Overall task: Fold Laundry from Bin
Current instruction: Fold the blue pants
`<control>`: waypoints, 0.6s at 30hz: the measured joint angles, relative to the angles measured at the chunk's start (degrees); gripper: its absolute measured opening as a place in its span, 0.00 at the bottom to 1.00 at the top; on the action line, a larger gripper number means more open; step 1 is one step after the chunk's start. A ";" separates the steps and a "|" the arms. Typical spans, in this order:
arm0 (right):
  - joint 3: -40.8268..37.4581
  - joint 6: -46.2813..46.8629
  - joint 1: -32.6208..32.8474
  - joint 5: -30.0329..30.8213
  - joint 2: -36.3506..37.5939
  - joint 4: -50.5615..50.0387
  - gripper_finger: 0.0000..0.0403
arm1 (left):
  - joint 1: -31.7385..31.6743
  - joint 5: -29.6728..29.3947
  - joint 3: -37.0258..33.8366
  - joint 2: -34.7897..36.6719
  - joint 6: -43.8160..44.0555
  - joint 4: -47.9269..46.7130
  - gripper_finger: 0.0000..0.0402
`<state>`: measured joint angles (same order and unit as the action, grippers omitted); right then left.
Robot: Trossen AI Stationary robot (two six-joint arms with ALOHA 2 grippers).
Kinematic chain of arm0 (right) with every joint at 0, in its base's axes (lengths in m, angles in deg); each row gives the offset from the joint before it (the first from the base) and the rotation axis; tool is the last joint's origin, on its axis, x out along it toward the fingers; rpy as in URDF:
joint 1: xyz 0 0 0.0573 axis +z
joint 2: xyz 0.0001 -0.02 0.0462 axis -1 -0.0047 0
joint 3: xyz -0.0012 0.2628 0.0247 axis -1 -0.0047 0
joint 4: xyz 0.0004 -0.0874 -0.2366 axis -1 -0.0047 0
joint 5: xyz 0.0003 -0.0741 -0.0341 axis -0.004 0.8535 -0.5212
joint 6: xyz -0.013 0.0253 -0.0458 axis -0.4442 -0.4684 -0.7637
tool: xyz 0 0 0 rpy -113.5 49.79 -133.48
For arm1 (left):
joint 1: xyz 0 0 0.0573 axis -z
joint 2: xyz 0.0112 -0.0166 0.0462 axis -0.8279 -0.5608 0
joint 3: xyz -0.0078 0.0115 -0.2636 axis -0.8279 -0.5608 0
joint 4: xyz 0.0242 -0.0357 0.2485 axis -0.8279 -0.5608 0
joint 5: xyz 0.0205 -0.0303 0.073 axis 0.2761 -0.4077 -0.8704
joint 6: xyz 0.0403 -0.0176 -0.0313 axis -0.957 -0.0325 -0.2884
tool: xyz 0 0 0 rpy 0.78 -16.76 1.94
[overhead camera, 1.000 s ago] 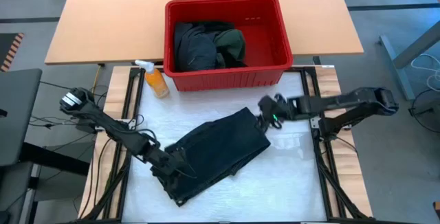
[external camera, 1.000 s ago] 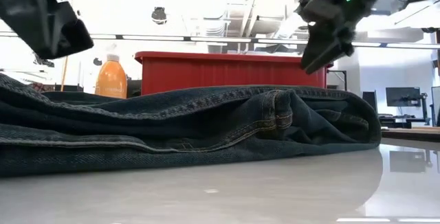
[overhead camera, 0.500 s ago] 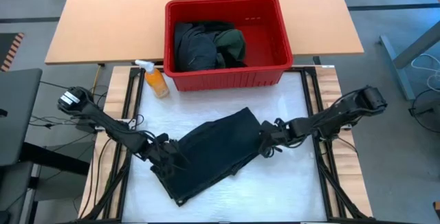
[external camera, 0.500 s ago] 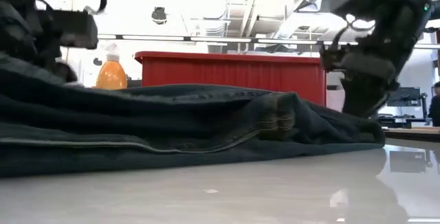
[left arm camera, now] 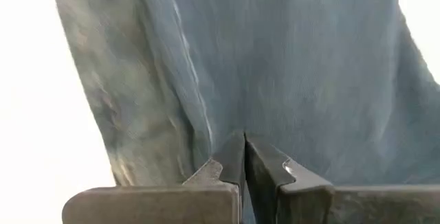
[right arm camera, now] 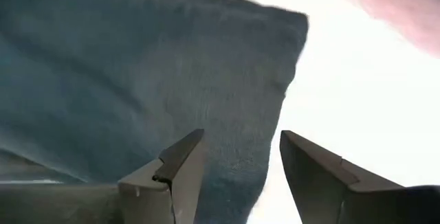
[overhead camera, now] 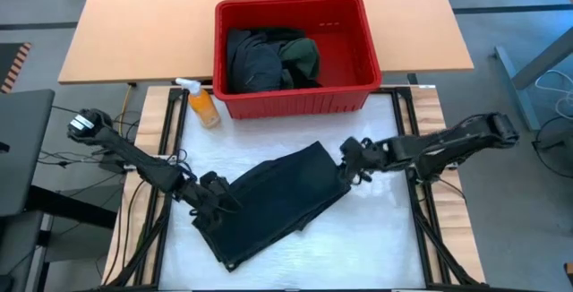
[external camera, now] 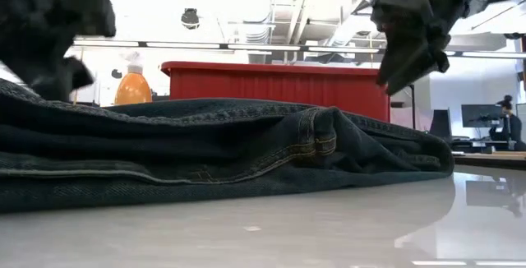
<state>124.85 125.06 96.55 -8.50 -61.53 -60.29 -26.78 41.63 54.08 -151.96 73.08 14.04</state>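
left gripper [overhead camera: 211, 187]: pressed together, low over the near-left edge of the jeans; in its wrist view the two fingers [left arm camera: 242, 157] meet with no cloth clearly between them, so whether it pinches any denim i cannot tell.
right gripper [overhead camera: 351, 159]: spread, empty, just beside the far-right corner of the jeans; the low view shows it lifted above the cloth, and its wrist view looks down on that corner between the parted fingers [right arm camera: 180, 159].
jeans [overhead camera: 273, 198]: one dark denim pair lies on the white table [overhead camera: 376, 238], set diagonally between the two arms, already doubled over, with a thick seamed fold toward the right end in the low view.
bin [overhead camera: 295, 97]: red, at the far edge of the table, touching neither arm.
rest of the laundry [overhead camera: 269, 59]: dark and green pieces heaped in the left half of the bin, not yet taken out.
spray bottle [overhead camera: 202, 102]: small, orange, just beside the bin's near-left corner, clear of the work.
step in hand: folding the first garment; the arms look placed to take opposite ends of the jeans.
next move calls for: the right gripper to drop onto the corner below it and close on both layers, and the left to get a sure hold of its edge, so the ends can be brought together evenly.
risk: catching only the top layer would pull the fold open.
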 joint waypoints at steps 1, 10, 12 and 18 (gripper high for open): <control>-0.41 0.66 -1.29 -1.18 1.05 0.59 0.56 | -0.23 -1.35 0.24 1.33 0.04 -0.21 0.00; -6.92 0.90 -8.29 -7.84 3.12 7.80 0.69 | -0.33 -5.56 0.40 8.68 -4.16 5.01 0.12; -9.22 1.33 -8.80 -9.01 2.77 10.87 0.70 | -0.33 -6.99 0.44 8.76 -4.84 7.06 0.19; -15.74 2.17 -10.54 -10.79 2.86 19.28 0.72 | -0.65 -12.27 0.47 5.83 -4.97 10.19 0.41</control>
<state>109.11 127.23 86.01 -19.29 -58.67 -41.02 -27.43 29.37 54.54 -146.13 68.11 24.23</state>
